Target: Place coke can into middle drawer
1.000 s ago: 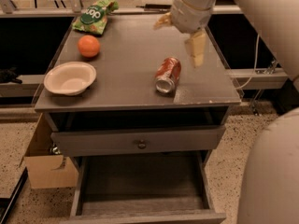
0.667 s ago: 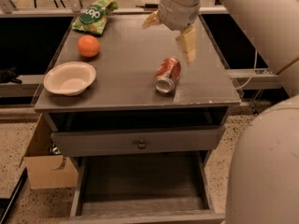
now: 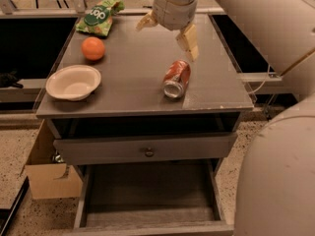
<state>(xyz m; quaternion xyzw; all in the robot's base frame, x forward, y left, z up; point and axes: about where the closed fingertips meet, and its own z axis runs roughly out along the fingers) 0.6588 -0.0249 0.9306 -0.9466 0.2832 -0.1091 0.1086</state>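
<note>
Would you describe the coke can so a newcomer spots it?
On the grey cabinet top, toward its right front, the coke can lies near the open end effector. Unlike the round orange, it is a red cylinder on its side.

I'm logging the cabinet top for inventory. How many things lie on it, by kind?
Coke can: 1
Orange fruit: 1
White bowl: 1
Green snack bag: 1
Total: 4
The gripper hovers over the rear of the cabinet top, open, holding nothing.
</note>
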